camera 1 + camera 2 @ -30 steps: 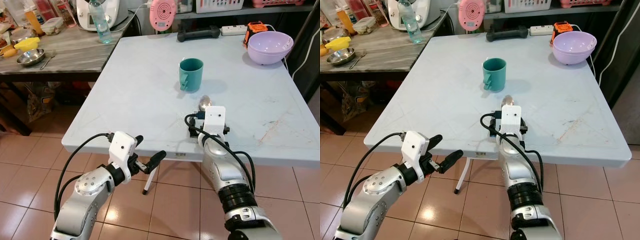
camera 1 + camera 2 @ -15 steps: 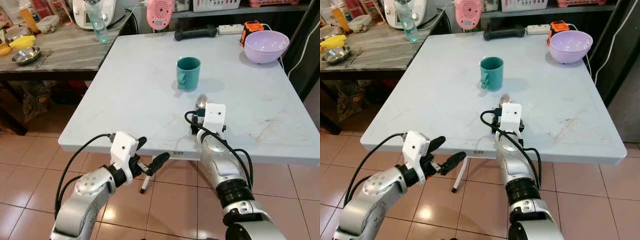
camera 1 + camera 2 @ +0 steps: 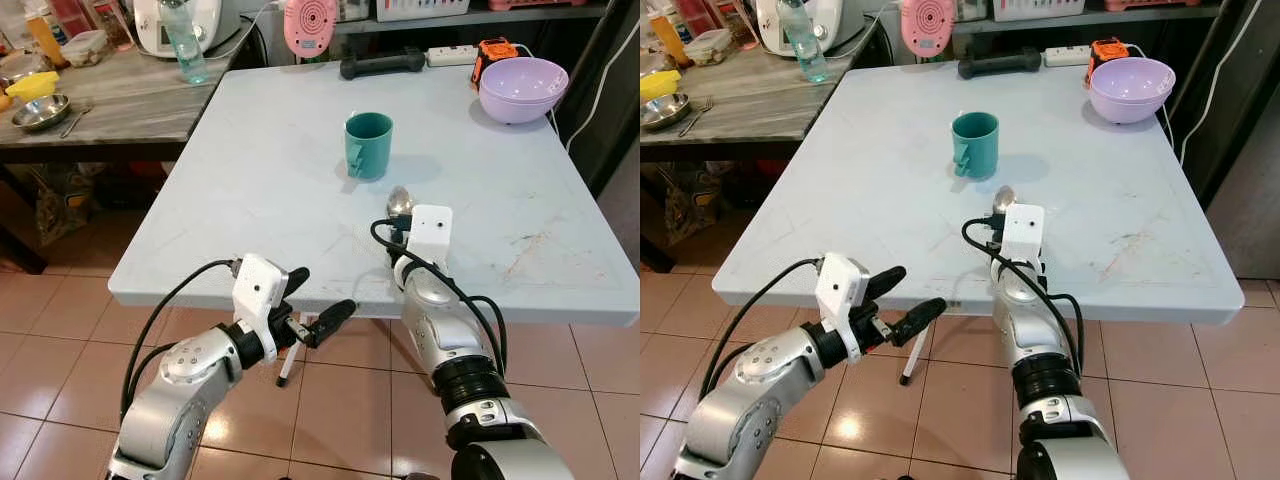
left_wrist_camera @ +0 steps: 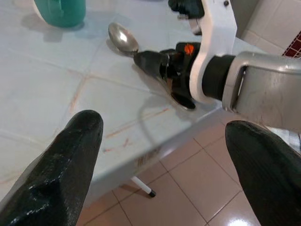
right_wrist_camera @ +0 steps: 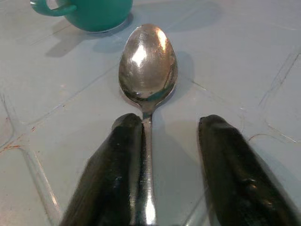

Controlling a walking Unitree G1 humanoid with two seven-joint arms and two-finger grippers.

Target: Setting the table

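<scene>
A metal spoon (image 5: 147,63) lies on the pale blue table (image 3: 250,200), bowl end toward a teal mug (image 3: 368,145) just beyond it. My right gripper (image 5: 169,125) rests low over the spoon's handle with its fingers apart. The handle runs along the inside of one finger (image 5: 117,155), and the other finger stands clear of it. The spoon (image 3: 400,201) pokes out past the white wrist block. My left gripper (image 3: 318,295) hangs open and holds nothing, in front of the table's near edge and above the floor tiles.
A lilac bowl (image 3: 517,88) sits at the table's far right corner, with a black dumbbell (image 3: 381,64) and a power strip (image 3: 450,55) along the back. A wooden counter (image 3: 110,95) on the left carries a bottle (image 3: 186,42) and a steel bowl (image 3: 41,110).
The whole view has shifted as the camera moved. My right gripper stays at the spoon's handle. My left gripper remains open near the table's front edge.
</scene>
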